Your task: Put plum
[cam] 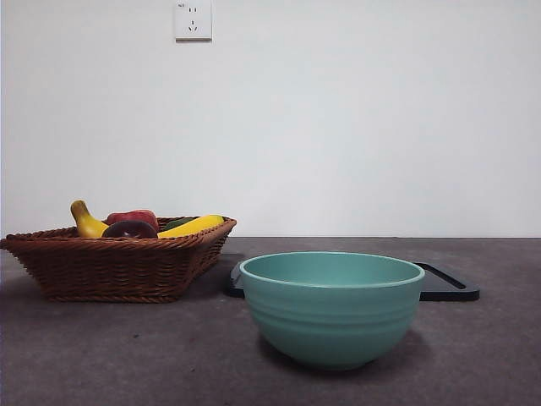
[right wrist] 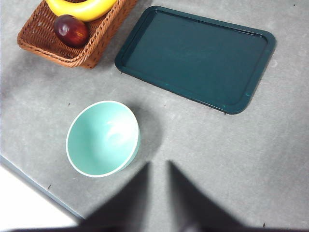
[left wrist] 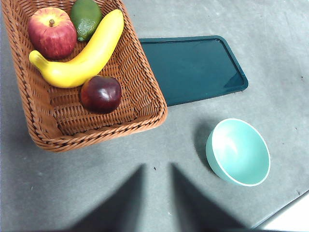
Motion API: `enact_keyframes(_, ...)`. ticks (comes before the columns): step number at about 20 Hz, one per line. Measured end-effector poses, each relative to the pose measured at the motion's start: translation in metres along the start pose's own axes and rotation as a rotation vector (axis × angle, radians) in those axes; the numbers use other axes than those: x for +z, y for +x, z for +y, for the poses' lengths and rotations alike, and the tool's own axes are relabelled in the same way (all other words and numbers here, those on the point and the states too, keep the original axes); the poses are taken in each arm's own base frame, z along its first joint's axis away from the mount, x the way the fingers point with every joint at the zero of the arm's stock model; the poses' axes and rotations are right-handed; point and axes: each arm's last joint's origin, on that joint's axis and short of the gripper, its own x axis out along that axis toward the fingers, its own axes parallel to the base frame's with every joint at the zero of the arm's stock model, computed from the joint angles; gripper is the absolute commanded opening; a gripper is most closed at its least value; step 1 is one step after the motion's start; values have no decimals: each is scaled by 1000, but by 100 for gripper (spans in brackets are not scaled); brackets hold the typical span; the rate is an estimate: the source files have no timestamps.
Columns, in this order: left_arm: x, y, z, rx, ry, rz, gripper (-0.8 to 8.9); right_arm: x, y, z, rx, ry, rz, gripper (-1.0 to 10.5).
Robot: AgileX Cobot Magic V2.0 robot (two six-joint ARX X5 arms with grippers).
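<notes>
Inside the basket, beside the banana, sits the plum. Both grippers' jaws stand narrowly parted, empty; widen yours, then descend squarely.

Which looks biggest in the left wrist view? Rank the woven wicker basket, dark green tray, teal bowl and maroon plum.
1. Woven brown wicker basket
2. Dark green rectangular tray
3. Teal round bowl
4. Glossy maroon plum
The basket is partly cut off at the frame edge, yet it looks largest.

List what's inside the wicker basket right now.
Inside the basket: the plum, a red apple, a yellow banana and a green fruit. Its far end is out of frame in both wrist views, so anything there is unseen.
</notes>
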Motion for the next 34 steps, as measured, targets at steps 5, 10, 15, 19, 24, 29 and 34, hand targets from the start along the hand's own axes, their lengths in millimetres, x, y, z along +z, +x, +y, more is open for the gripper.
enact_keyframes(5,0,0,0,0,0,0,473,0,0,0,0,0,0,382)
enact_keyframes(10,0,0,0,0,-1,0,473,0,0,0,0,0,0,382)
enact_keyframes(15,0,0,0,0,-2,1,468,0,0,0,0,0,0,382)
enact_keyframes(19,8,13,2,-18,-8,34,468,1,0,0,0,-2,-6,382)
enact_keyframes(24,42,39,-3,57,31,68,467,1,0,0,0,-2,-6,382)
enact_keyframes(29,67,93,2,157,51,186,464,1,0,0,0,-2,-6,382)
enact_keyframes(34,68,156,16,176,52,274,464,1,0,0,0,-2,-6,382)
